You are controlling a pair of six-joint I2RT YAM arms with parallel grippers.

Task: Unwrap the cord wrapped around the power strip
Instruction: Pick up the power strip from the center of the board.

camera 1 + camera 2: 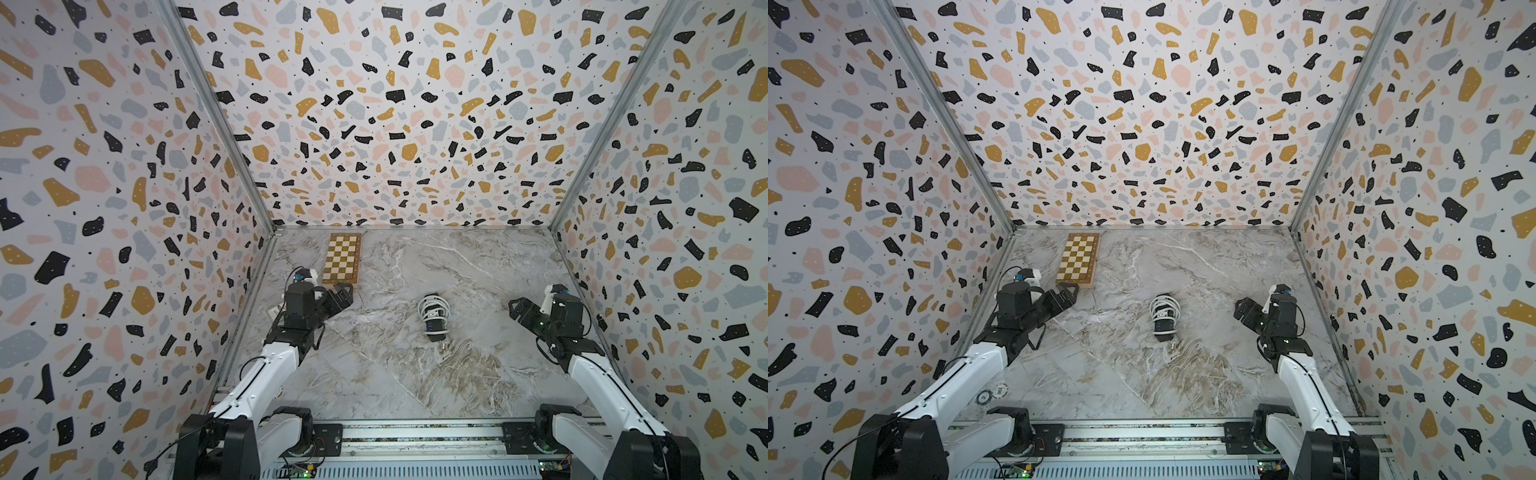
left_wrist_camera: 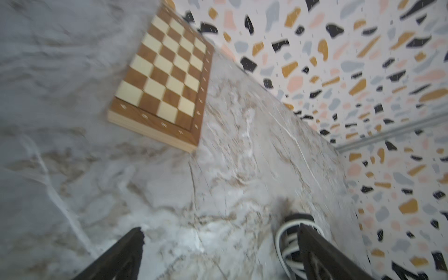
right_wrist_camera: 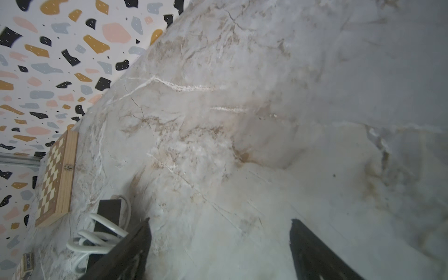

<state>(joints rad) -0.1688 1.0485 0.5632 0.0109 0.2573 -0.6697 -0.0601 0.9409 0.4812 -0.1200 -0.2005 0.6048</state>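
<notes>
The marbled bench [image 1: 478, 266] carries the power strip [image 1: 434, 333] near its middle. Its long axis runs roughly away from the robot, between the two arms. The white cord [image 1: 424, 308] is looped around its farther half. The left fingers [image 1: 338, 296] and right fingers [image 1: 521, 311] are spread wide, empty and clear of it. The right pair looks slightly nearer.

The strip [image 1: 434, 333] lies in the middle of the desk [image 1: 395, 374] with the cord [image 1: 424, 309] wound around it. The left tool [image 1: 347, 293] sits well off to its left and the right tool [image 1: 513, 310] well off to its right. Behind the left tool, the board [image 1: 341, 258] lies flat toward the back-left corner, its near edge just beyond the tool.
</notes>
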